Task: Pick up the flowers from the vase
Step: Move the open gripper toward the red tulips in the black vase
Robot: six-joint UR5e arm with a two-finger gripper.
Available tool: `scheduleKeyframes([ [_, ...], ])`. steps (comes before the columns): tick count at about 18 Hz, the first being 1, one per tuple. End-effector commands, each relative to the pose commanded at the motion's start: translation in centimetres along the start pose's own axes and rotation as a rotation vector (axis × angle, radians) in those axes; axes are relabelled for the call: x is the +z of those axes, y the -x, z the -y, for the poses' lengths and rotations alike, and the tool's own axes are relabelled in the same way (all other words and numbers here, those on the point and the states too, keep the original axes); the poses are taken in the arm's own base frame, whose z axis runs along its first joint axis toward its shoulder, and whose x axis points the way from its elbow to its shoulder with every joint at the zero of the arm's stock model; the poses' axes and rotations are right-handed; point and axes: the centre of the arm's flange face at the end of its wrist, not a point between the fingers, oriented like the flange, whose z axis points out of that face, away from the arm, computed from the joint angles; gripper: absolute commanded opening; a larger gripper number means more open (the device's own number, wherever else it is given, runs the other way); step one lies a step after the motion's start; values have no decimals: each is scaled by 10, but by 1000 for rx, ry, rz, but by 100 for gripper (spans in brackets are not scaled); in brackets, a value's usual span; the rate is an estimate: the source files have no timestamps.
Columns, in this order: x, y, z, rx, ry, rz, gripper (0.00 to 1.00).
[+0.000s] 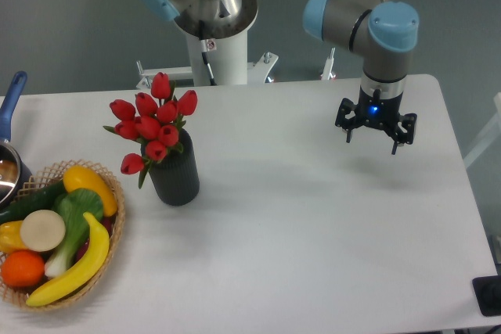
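The flowers (pixel 154 120), a bunch of red tulip buds with green leaves, stand in the vase (pixel 175 174), a dark ribbed cylinder at the left-middle of the white table (pixel 313 217). My gripper (pixel 376 137) hangs above the table's right rear area, far to the right of the flowers. Its fingers (pixel 397 141) point down, spread apart, with nothing between them.
A woven basket (pixel 109 185) of fruit and vegetables, with a banana (pixel 74 267) and an orange (pixel 21 268), sits at the front left. A pot with a blue handle (pixel 11 103) is at the left edge. The arm's white base (pixel 219 44) stands behind the table.
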Motion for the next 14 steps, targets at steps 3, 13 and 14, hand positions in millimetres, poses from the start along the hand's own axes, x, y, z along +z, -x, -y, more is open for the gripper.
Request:
scheduleKeyframes([
  [3,0,0,0,1,0,-1,100],
  [13,23,-9,6,-15,-57,-53,100],
  [14,24,-10,8,-12,-73,-58,100],
])
